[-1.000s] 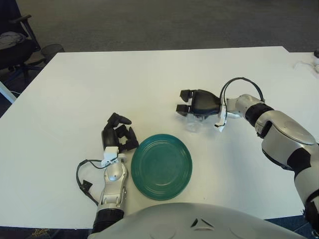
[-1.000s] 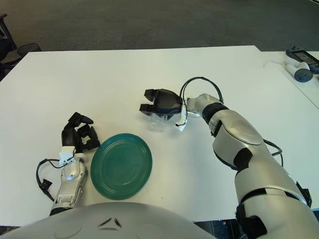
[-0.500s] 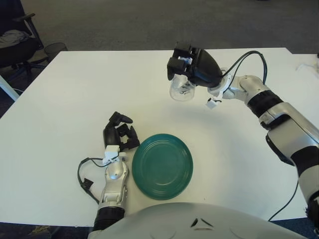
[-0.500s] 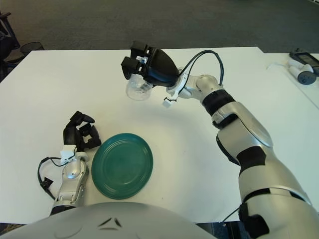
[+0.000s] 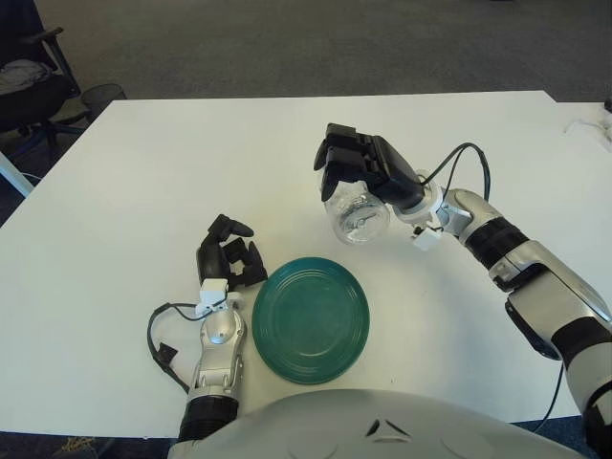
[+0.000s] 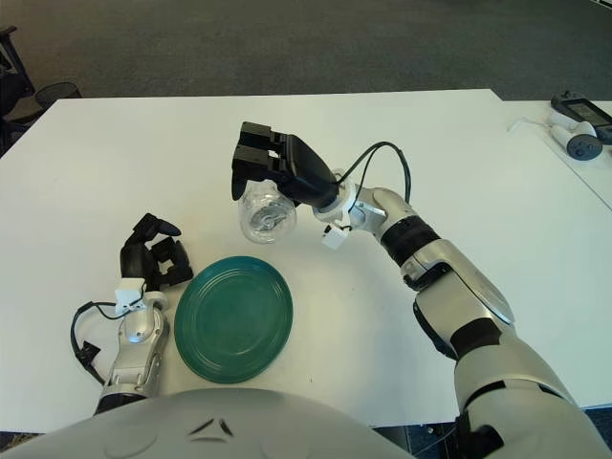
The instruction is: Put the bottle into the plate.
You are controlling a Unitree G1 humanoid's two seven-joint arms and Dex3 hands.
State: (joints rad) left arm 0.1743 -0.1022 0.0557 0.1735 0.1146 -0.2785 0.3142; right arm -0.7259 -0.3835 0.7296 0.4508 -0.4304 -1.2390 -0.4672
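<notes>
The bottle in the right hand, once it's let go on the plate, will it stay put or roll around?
The bottle looks clear, thin-walled and empty, so it is probably light and may dent under the right hand. It seems round-sided, so laid down it could roll. The green plate looks shallow, with a low rim that might barely stop it. The left hand shows beside the plate's left edge.

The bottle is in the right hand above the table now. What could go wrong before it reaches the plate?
1. The right hand holds the clear bottle only from above, so it might slip out and roll on the table.
2. The left hand shows right beside the green plate, on its left; a wide swing could hit it.
</notes>
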